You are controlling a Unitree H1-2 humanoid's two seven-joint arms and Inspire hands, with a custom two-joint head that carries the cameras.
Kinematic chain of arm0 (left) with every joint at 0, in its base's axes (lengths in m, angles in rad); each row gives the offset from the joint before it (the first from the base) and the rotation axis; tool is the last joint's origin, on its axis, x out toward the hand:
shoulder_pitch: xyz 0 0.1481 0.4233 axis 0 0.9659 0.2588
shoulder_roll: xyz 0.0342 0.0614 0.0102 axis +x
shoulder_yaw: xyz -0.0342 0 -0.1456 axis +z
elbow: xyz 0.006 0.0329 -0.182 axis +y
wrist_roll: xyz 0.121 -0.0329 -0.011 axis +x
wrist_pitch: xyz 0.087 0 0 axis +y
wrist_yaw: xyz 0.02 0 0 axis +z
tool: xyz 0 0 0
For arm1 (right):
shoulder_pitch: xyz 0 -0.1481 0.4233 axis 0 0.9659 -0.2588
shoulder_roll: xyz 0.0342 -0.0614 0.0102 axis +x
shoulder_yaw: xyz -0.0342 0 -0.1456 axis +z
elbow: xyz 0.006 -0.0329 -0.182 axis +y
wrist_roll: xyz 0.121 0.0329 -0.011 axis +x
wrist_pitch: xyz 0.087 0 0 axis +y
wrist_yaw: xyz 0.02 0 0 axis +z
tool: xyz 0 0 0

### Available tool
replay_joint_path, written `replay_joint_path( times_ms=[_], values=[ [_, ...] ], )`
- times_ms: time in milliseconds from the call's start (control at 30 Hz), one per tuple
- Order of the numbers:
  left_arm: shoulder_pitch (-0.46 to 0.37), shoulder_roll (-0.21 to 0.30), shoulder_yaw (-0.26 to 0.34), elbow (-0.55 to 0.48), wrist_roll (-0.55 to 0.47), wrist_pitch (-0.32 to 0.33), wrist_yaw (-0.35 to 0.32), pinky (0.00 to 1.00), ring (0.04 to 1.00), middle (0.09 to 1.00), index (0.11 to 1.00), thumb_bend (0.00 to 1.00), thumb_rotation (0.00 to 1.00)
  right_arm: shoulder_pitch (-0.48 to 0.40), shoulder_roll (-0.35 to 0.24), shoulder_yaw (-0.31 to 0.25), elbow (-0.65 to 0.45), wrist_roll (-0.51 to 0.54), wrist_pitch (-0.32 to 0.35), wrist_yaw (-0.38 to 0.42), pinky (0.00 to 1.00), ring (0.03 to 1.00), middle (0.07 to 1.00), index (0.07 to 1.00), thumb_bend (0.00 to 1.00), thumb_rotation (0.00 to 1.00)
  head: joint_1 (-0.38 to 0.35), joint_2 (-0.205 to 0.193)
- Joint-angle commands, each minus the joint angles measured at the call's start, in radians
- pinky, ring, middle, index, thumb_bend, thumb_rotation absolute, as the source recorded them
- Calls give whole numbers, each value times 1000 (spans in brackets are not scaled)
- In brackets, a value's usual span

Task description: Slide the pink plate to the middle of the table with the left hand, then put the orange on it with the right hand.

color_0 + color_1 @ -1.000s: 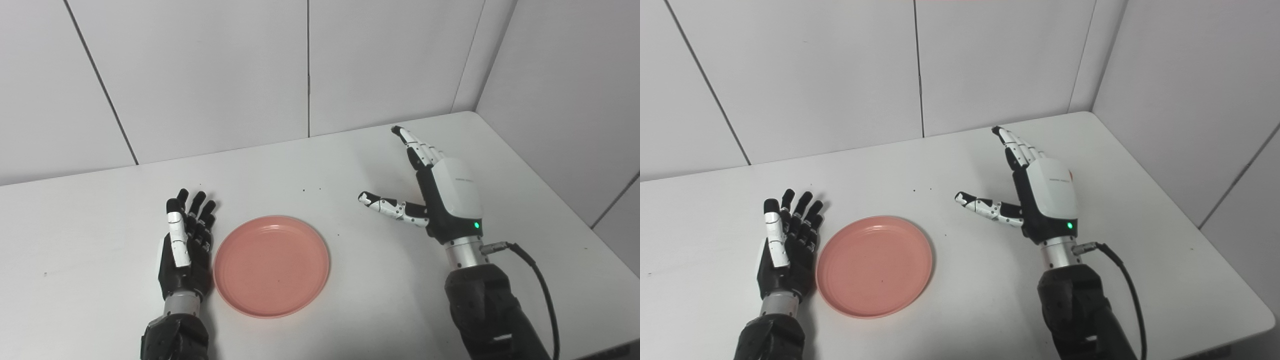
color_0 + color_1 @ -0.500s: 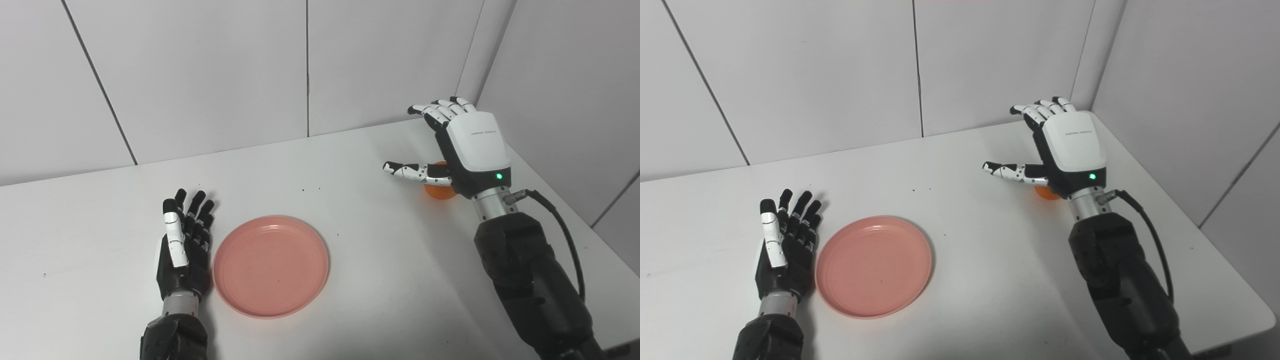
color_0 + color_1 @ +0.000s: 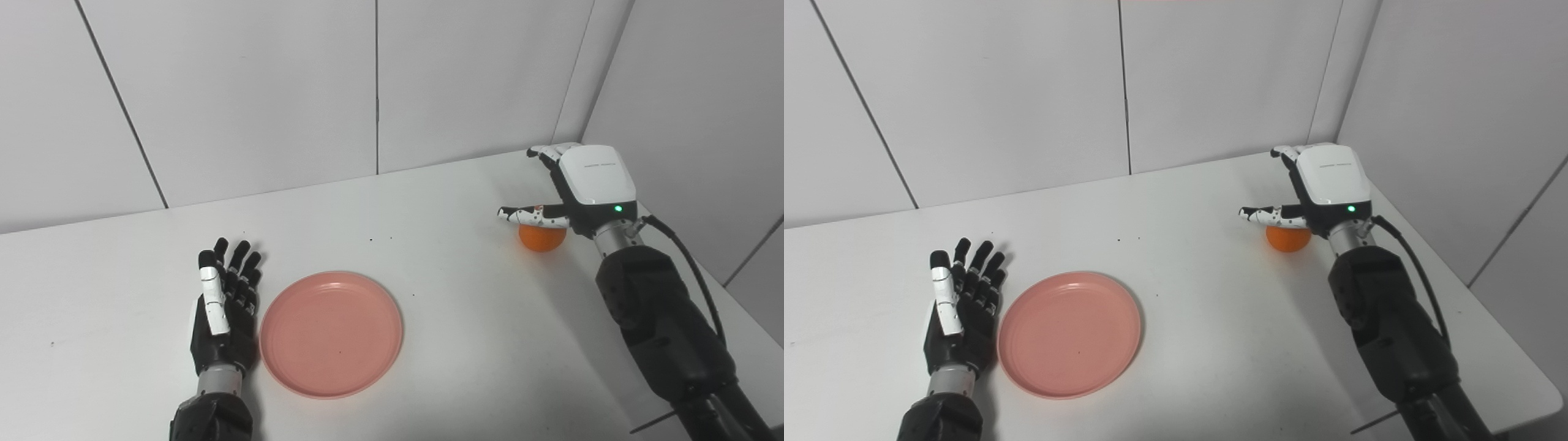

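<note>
Resting flat on the white table (image 3: pixel 110 257), the left hand (image 3: pixel 222 309) is lying with its fingers spread wide and stretched toward the back wall, holding nothing. The pink plate (image 3: pixel 331 334) is sitting just beside that hand on its little-finger side, rim right up against the hand's edge; I cannot tell whether they are actually touching. Plate is lying empty, roughly mid-table, slightly nearer the front edge.

Well apart from the plate, toward the far right corner, the right hand (image 3: pixel 582 187) is hovering over the orange (image 3: pixel 541 237). Its white back is facing up, thumb is sticking out sideways toward the plate side, right above the fruit's top, fingers are curling down on the far side near the wall. Hand is looking wide, not closed on anything. The orange is sitting on the table directly under the palm and thumb, its lower half showing below the thumb; whether the thumb is touching the peel is not clear. Black cable (image 3: pixel 692 263) is looping off the right wrist along the forearm.
</note>
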Motion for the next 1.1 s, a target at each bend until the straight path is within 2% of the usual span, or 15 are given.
replay_joint_path(
  times_ms=[0, 300, 433, 900, 1067],
  values=[
    [46, -24, 1, 44, 10, 71, 36, 1000, 934, 947, 989, 741, 889, -53, -45, -14, 2, 14, 17, -18, 697, 744, 758, 765, 839, 826, 3, -1],
    [51, -24, -9, 44, 12, 63, 34, 1000, 936, 953, 995, 744, 898, -93, -77, 19, 91, 42, 31, 8, 637, 710, 751, 765, 843, 806, 17, -1],
    [52, -25, -11, 39, 11, 70, 35, 1000, 938, 953, 1000, 754, 895, -107, -76, 23, 111, 69, 34, 9, 632, 705, 754, 763, 851, 821, 21, 1],
    [61, -26, -14, 25, 6, 77, 37, 1000, 925, 947, 1000, 769, 877, -139, -59, 65, 214, 119, 40, -23, 610, 684, 732, 742, 859, 774, 35, 3],
    [64, -20, -25, 24, 18, 63, 31, 1000, 921, 947, 1000, 770, 881, -135, -61, 78, 227, 126, 43, -28, 550, 635, 701, 736, 841, 787, 34, 6]
  ],
)
